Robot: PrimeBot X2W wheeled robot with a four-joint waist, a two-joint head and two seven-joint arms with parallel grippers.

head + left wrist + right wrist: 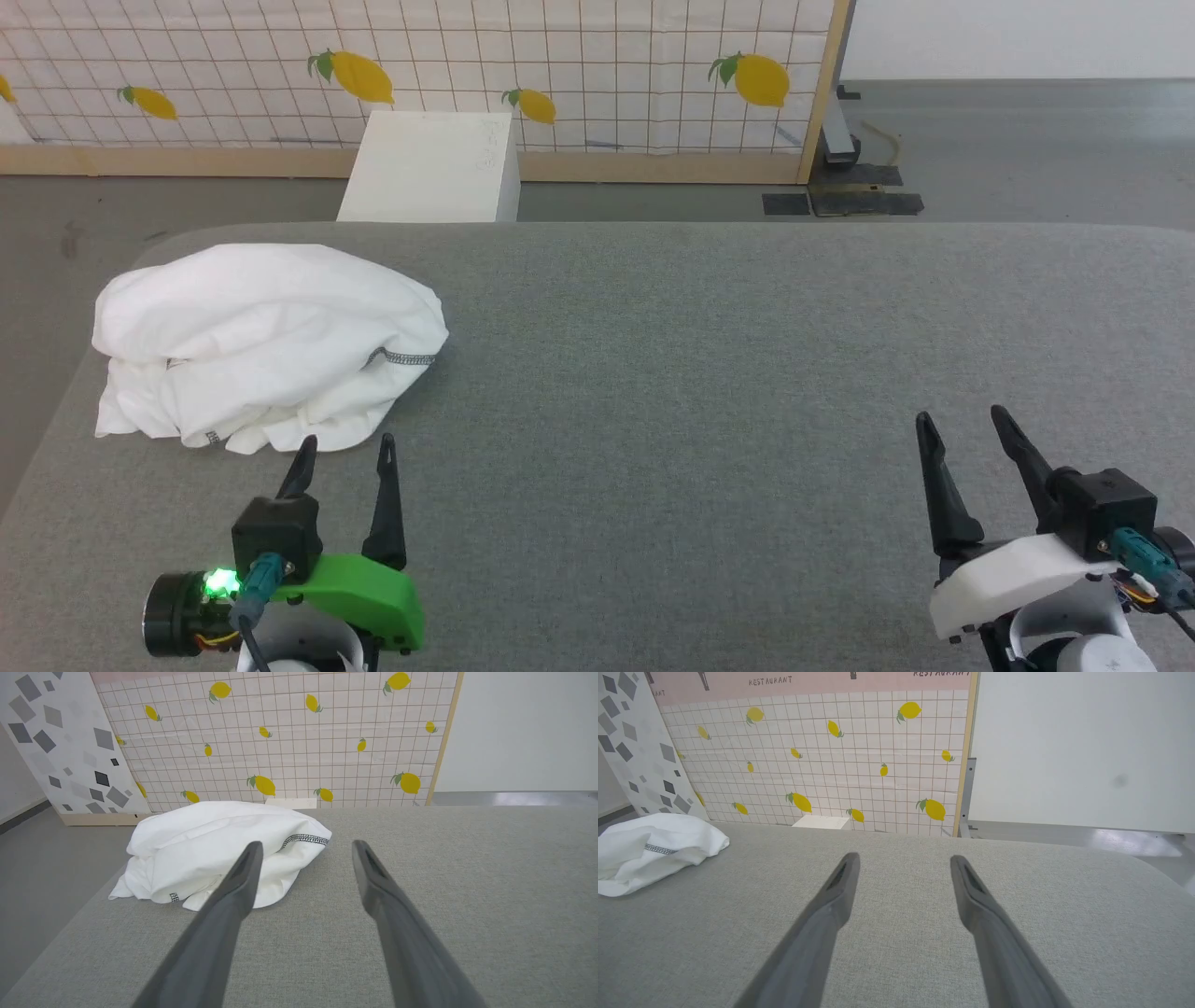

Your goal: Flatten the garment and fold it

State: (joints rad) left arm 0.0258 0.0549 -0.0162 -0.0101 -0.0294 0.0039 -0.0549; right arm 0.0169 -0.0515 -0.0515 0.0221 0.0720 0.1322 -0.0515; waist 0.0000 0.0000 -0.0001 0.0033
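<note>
The garment point(261, 341) is a white bundle with dark seam stitching, crumpled in a heap at the left of the grey table point(709, 373). In the left wrist view the garment point(210, 849) lies just ahead and to the left. My left gripper point(347, 448) stands open right at the heap's near edge, nothing between its fingers point(243, 877). My right gripper point(966, 425) is open over bare table at the lower right, far from the garment point(649, 851), its fingers point(843, 882) empty.
A rigid white box point(429, 168) stands on the floor behind the table's far edge. A lemon-patterned tiled panel point(560, 65) closes the back. The table's left edge point(56, 411) runs close beside the heap. Grey floor point(1027, 149) lies beyond at the right.
</note>
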